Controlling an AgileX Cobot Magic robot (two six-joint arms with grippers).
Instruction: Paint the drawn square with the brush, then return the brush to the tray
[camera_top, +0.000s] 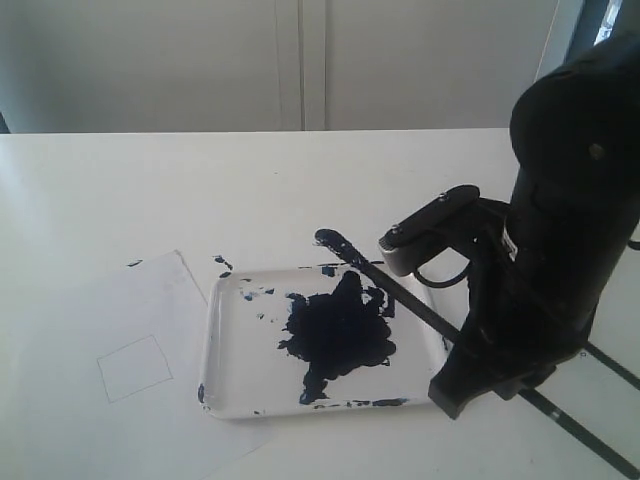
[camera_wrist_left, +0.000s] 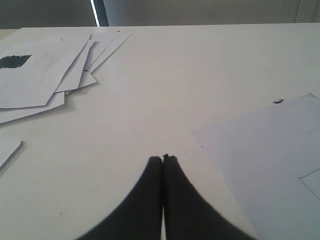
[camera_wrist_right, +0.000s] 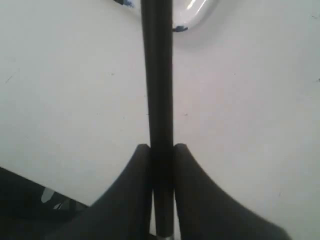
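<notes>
Step in hand: brush pick-up, judged from the blank square and the gripper already on the handle.
Right gripper (camera_wrist_right: 161, 148): closed on the brush (camera_top: 405, 298); both fingers press against opposite sides of the black shaft.
Grip position: on the handle, well back from the painted tip.
Brush: runs straight ahead of the right gripper, crosses the near corner of the tray (camera_top: 212, 345), and ends with its dark tip just past the tray's far rim. Whether the shaft rests on the rim or is raised off it cannot be told.
Tray: directly ahead of the right gripper on the desk (camera_top: 150, 190), with the paint blotch (camera_top: 338, 335) in its middle.
Drawn square (camera_top: 135, 367): unpainted outline on the paper sheet (camera_top: 90, 320), on the far side of the tray from the right gripper, well apart from it.
Left gripper (camera_wrist_left: 163, 159): closed on nothing, fingertips touching, well above bare desk. The paper sheet lies below it, to one side, and one corner of the square shows at the edge of its view.
Task progress: early; no paint inside the square.
Next move, requirement: lift the brush clear of the tray rim without loosening the grip, then carry the tip across the tray to the square.
Caution: the long shaft swings wide, so a small wrist turn shifts the tip a lot.
</notes>
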